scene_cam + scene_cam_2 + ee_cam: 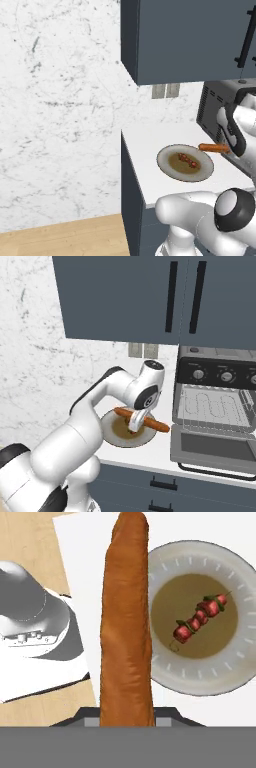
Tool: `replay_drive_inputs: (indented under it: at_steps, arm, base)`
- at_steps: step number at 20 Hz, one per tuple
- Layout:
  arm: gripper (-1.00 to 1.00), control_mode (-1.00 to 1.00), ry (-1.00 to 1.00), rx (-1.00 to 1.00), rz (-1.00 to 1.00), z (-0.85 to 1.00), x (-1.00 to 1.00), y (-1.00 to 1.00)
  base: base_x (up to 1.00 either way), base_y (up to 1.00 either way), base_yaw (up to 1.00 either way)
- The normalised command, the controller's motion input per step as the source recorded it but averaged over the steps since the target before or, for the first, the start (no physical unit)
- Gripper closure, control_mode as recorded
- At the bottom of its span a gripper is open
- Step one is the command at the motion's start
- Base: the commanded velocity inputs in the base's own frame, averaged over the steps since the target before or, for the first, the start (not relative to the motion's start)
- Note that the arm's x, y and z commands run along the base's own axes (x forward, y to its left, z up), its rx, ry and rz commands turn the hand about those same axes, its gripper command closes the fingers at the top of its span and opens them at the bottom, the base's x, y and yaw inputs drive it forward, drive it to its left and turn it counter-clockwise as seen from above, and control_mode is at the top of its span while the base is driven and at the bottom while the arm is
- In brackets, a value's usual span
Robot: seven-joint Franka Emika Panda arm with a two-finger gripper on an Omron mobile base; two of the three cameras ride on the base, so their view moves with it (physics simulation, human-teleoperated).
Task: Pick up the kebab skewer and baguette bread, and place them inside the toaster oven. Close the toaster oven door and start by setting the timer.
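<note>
The hand, clenched on the baguette near its middle, held the loaf level above the plate at centre frame in the right base view. The loaf looked light and stiff, its crust smooth enough to slip, so a mid-length grip seemed wisest. On the plate's brown centre lay the skewer, small and fiddly, probably best pinched across its chunks. At right stood the oven, its door folded down, only a wire rack inside.
</note>
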Motion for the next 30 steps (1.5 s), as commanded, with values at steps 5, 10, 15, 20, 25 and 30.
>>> replay_drive_inputs:
  at_steps: [5, 10, 15, 20, 25, 30]
  arm:
    - [1.00, -1.00, 0.00, 0.01, 0.20, 0.37, -0.04, -0.79]
    - [1.00, -1.00, -0.19, 0.00, 0.20, 0.26, -0.33, -0.72]
    - [1.00, -1.00, -0.27, -0.01, 0.23, 0.17, -0.03, -0.67]
    - [1.00, -1.00, -0.08, -0.01, 0.08, -0.02, 0.25, -0.77]
    - [1.00, -1.00, -0.03, 0.00, 0.00, 0.00, 0.51, -0.84]
    - [1.00, -1.00, -0.07, 0.00, 0.00, 0.00, 0.50, -0.71]
  base:
    - [0.00, 0.00, 0.00]
    - [0.00, 0.00, 0.00]
    - [0.00, 0.00, 0.00]
    - [0.00, 0.00, 0.00]
    - [0.00, 0.00, 0.00]
    - [0.00, 0.00, 0.00]
